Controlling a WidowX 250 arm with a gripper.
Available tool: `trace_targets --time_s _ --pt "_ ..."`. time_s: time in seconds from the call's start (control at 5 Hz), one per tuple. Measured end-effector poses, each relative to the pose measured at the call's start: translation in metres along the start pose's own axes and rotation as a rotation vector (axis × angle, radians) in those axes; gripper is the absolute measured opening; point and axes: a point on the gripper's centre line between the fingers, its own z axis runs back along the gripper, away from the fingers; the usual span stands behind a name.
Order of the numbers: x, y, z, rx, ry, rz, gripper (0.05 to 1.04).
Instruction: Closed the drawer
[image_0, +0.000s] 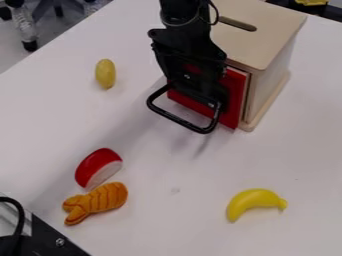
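Near the top of the camera view, black gripper (202, 97) hangs in front of the red drawer (235, 100), at wooden box (270, 82); can't tell whether jaws are apart or together. Banana (254, 202) lower right on worktop (177, 220).

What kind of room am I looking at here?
Probably a robotics lab or workshop: a black robot arm works over a plain white table, by a wooden box and what looks like play food, such as a yellow banana.
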Motion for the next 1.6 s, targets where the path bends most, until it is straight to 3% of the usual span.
trace_targets --time_s 0.8,1.0,1.6 --pt "0.014 0.004 -0.005 0.006 -0.030 0.007 1.000" --pt "0.013 0.007 0.007 0.011 -0.053 0.009 1.000" --pt "0.004 0.006 0.071 0.016 -0.088 -0.047 1.000"
